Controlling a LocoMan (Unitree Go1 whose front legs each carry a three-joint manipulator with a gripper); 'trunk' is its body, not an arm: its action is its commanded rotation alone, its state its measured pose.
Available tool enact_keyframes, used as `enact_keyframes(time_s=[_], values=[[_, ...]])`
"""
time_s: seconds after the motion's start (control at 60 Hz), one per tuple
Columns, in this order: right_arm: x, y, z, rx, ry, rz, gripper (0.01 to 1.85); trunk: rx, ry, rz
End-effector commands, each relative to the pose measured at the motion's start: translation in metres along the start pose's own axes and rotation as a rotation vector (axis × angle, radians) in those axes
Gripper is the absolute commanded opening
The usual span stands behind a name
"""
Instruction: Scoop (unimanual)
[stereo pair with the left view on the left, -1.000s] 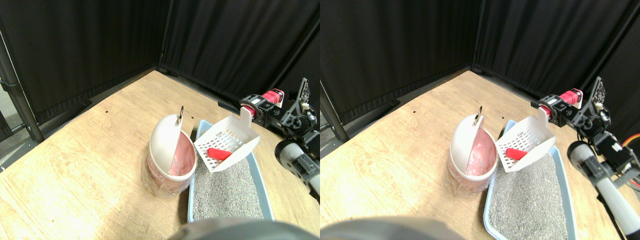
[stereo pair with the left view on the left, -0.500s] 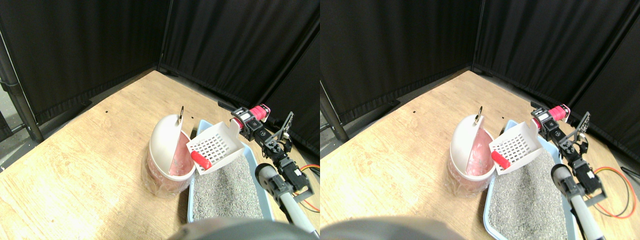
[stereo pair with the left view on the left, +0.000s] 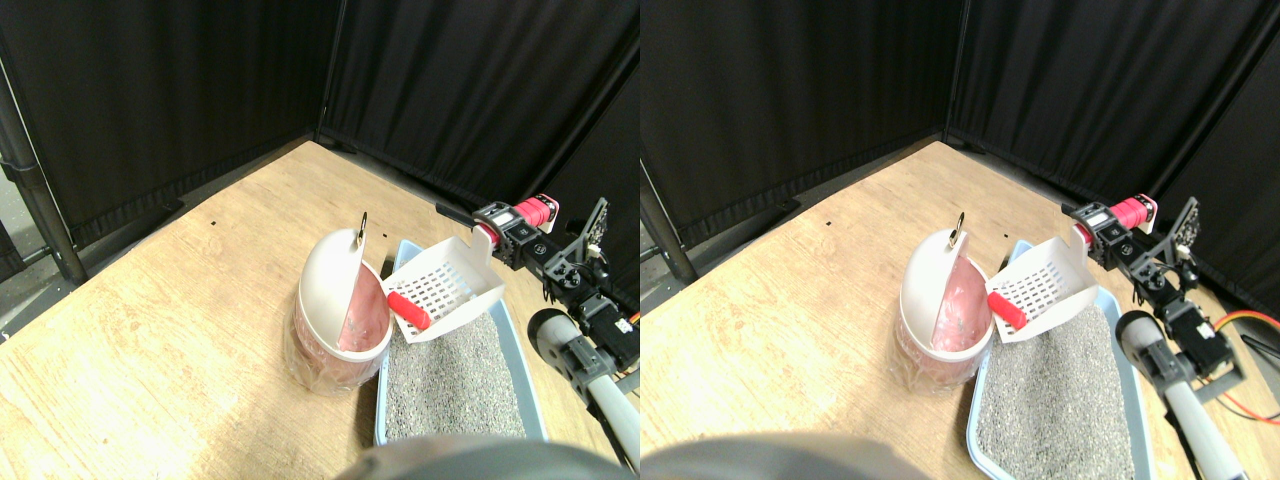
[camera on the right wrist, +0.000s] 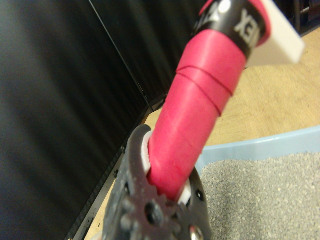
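Black curtains close off two sides of a pale wooden worktop (stereo pair with the left view on the left: 150, 330), on which a blue litter tray (stereo pair with the left view on the left: 385, 400) full of grey granules sits just beside a white swing-lid bin (stereo pair with the left view on the left: 335, 300) with a pink liner. The placing reads as deliberate: the bin touches the tray's left side, so a lifted load needs only a short carry. The right gripper (stereo pair with the left view on the left: 500, 232) is clamped around the scoop's pink wrapped handle (camera on the right wrist: 192, 115); the wrist view shows the jaws plainly closed on its end. The slotted white scoop (stereo pair with the left view on the left: 445, 290) hangs above the tray's far end, tipped toward the bin, so that litter can sift through the slots while the red object (stereo pair with the left view on the left: 408, 311) stays in. That red piece lies at the scoop's lower lip, right at the bin's opening.

Against half a second ago, the scoop sits slightly further right and flatter, and the red piece has kept to the lip. A second ago it lay mid-scoop.
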Motion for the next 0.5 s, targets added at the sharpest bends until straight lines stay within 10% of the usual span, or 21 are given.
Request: enact_keyframes(time_s=[0.017, 0.5], values=[[0.0, -0.003, 0.015, -0.021, -0.064, -0.02, 0.07, -0.013, -0.013, 0.036], [0.002, 0.002, 0.026, -0.053, -0.018, -0.009, 0.05, -0.019, -0.01, 0.044]])
